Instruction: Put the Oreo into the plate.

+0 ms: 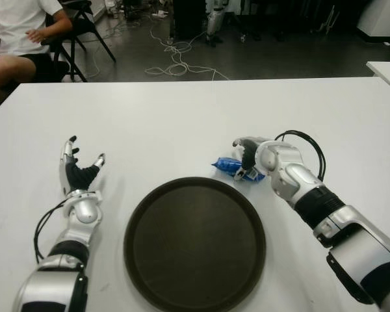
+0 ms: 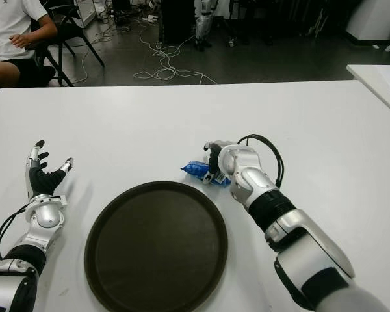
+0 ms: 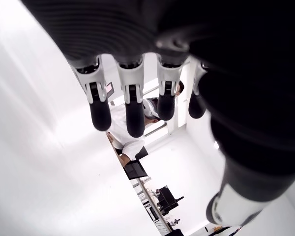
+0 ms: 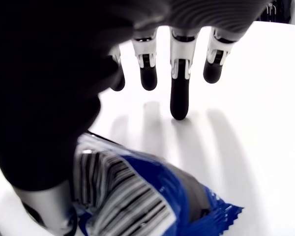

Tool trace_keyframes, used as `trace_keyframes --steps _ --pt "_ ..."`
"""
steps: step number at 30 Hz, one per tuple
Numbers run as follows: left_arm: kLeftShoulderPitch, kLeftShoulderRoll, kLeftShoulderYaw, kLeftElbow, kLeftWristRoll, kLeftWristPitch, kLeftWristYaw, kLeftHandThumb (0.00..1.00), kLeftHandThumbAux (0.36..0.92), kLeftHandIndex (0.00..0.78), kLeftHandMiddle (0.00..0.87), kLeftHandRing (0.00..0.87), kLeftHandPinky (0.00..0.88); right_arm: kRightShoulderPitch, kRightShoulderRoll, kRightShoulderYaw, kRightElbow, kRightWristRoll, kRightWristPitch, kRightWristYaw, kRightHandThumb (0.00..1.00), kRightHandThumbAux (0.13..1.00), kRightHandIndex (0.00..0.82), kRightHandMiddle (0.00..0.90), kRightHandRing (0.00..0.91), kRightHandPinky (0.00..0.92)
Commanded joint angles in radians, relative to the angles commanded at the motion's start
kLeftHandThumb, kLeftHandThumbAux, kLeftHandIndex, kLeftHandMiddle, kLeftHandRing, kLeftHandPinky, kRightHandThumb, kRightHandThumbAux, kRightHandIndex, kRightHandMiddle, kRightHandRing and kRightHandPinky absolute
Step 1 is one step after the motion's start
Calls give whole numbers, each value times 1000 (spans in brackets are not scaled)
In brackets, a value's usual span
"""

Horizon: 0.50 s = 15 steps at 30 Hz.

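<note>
A blue Oreo pack (image 1: 226,166) lies on the white table (image 1: 182,117) just past the far right rim of the round dark plate (image 1: 195,244). My right hand (image 1: 247,157) is over the pack's right end. In the right wrist view the pack (image 4: 152,196) sits under the palm beside the thumb, while the fingers (image 4: 179,105) reach out straight above the table, not closed on it. The plate holds nothing. My left hand (image 1: 81,168) shows to the left of the plate, fingers spread and pointing up, holding nothing.
A seated person (image 1: 13,39) and a black chair (image 1: 84,26) are beyond the table's far left corner. Cables (image 1: 175,62) lie on the floor behind. Another white table's corner (image 1: 387,68) shows at the far right.
</note>
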Motion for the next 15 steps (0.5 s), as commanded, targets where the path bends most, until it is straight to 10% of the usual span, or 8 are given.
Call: trace_keyframes --steps 15 --pt "1 -1 5 -1 -9 -13 -14 284 761 112 100 127 197 3 -2 4 -13 -3 1 4 0 785 109 141 126 23"
